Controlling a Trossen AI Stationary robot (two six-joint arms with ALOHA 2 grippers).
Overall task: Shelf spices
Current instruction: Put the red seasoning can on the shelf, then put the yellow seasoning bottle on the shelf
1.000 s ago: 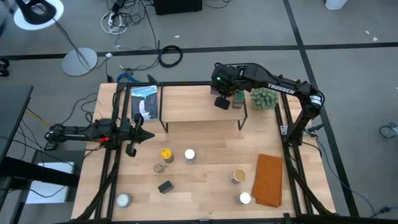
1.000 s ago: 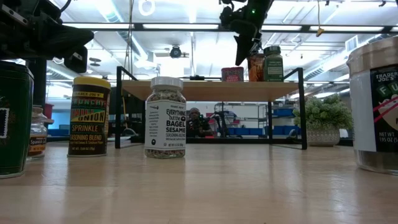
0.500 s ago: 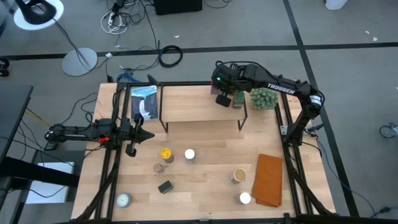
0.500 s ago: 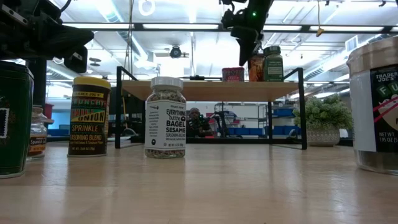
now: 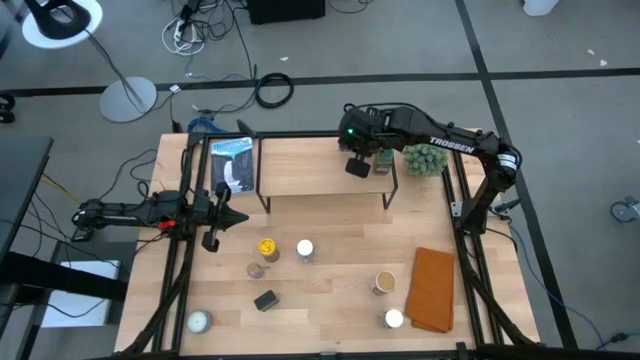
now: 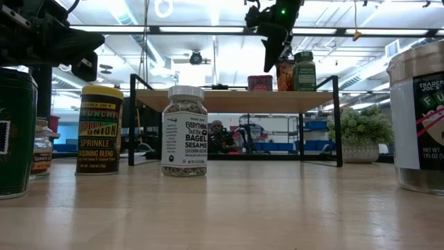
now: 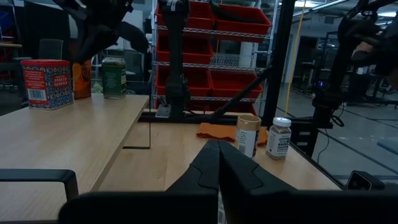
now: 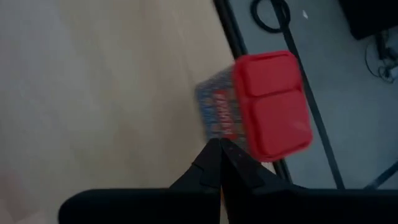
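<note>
The light-wood shelf [image 5: 320,170] stands at the table's far side. At its right end stand a red box [image 6: 259,82], a brown jar [image 6: 284,75] and a green-lidded jar [image 6: 304,71]. My right gripper [image 5: 357,166] hangs above that end, pointing down, shut and empty, with the red box [image 8: 270,106] just below it. My left gripper [image 5: 213,240] waits shut at the table's left side. On the table stand a yellow-lidded jar [image 5: 266,247], a white-lidded jar [image 5: 305,249], a small brown jar [image 5: 256,270], a dark tin [image 5: 265,300] and two more jars [image 5: 385,283] [image 5: 394,319].
An orange-brown folded cloth [image 5: 433,288] lies at the table's right side. A green spiky plant [image 5: 423,157] stands to the right of the shelf. A pale-lidded container stands at the near left corner. The shelf's left and middle are bare wood.
My right gripper has shifted a little toward the table's far edge over the shelf's right end and come back; it stays shut.
</note>
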